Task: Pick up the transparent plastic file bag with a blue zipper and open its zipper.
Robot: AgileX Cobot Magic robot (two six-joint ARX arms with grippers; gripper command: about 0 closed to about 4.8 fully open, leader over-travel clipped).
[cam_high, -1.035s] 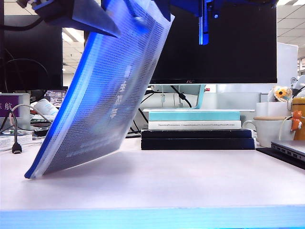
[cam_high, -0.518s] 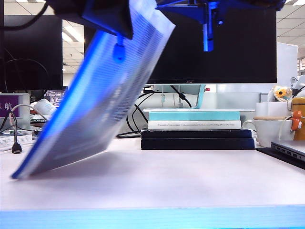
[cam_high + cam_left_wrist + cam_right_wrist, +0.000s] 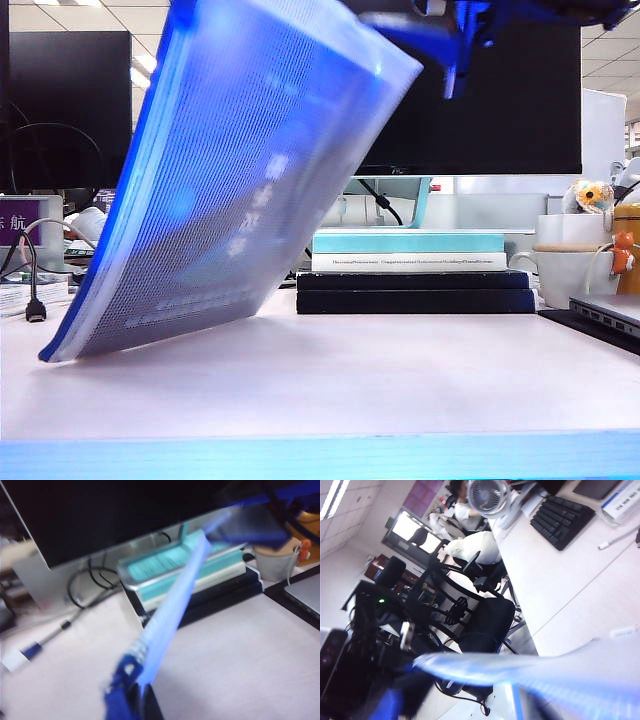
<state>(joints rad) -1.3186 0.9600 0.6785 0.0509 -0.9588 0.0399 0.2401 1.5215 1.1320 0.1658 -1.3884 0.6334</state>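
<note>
My left claw [image 3: 131,700] is clamped on the blue edge of the bag [image 3: 240,190], low centre in its wrist view; in the exterior view the claw itself sits out of frame above the upper left. The bag hangs tilted across the left half of that view, its long axis running from the upper middle down to the lower left, with only the bottom corner resting on the desk [image 3: 400,380]. The zipper [image 3: 115,230] follows the left long edge, facing away from my right arm.

My right claw [image 3: 455,40] is at the top, just right of centre, close beside the bag's upper right corner; its jaws stand wide and hold nothing that I can see. I judge the right claw to be the free one for the pull, but I cannot make out the pull. Behind sit the books [image 3: 410,270] and monitor [image 3: 500,100].
</note>
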